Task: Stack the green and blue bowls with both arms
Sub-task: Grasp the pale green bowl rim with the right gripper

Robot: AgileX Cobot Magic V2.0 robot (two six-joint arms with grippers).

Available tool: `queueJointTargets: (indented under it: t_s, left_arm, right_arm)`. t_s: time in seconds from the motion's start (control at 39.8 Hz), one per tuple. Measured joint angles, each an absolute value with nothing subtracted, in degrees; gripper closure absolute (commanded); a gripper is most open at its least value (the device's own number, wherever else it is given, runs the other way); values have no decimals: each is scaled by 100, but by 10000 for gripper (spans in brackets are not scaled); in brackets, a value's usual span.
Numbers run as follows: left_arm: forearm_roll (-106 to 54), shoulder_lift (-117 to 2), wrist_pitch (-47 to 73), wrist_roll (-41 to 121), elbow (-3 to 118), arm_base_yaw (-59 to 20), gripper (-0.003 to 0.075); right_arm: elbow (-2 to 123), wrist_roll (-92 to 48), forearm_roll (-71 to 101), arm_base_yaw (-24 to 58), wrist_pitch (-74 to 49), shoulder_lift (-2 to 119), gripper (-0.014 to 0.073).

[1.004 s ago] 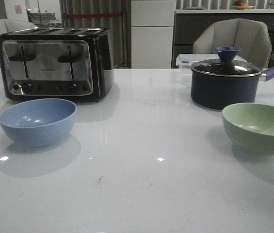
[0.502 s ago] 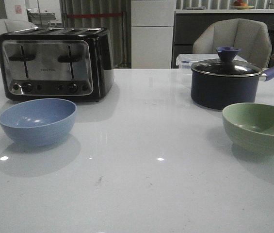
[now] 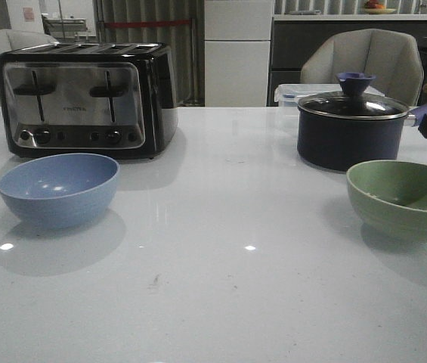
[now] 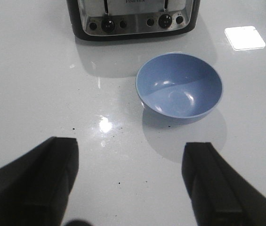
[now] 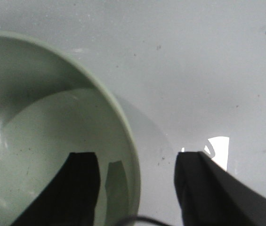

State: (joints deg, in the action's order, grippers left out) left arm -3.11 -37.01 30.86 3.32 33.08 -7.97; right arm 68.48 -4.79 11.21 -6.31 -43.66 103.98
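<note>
On the white table (image 3: pixel 221 302) nothing is stacked yet: the blue bowl (image 3: pixel 58 189) sits before the toaster (image 3: pixel 85 98), well apart from the green bowl (image 3: pixel 402 198). The right gripper (image 5: pixel 135 188) is spread astride the green bowl's rim, ungrasped; the left gripper (image 4: pixel 130 181) hangs open short of the blue bowl.

Pale sage green bowl (image 5: pixel 52 141) straddled at its rim by black fingers (image 5: pixel 83 188), dusty blue bowl (image 4: pixel 179 84) ahead of the other black fingers (image 4: pixel 52 174), glossy white desk (image 3: pixel 221 287), black-and-steel toaster (image 3: pixel 85 98), navy saucepan (image 3: pixel 349 132).
</note>
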Motion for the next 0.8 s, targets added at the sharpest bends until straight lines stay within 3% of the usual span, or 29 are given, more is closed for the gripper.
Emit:
queueJointTargets:
  t_s: [0.15, 0.33, 0.63, 0.8]
  left_arm:
    - [-300, -3709, 3086, 332, 3308, -797, 211]
    - [-293, -3709, 3086, 332, 3308, -797, 211]
    - [-287, -3709, 3086, 332, 3308, -797, 211]
    - [-278, -3723, 3086, 332, 3308, -797, 211]
  right_arm:
    - [6937, -538, 1121, -631, -4366, 10427, 424]
    - [6948, -587, 1131, -631, -4366, 10427, 505]
    - [7225, -759, 1117, -452, -4645, 10230, 529]
    - [7753, -937, 1117, 254, -5137, 9977, 529]
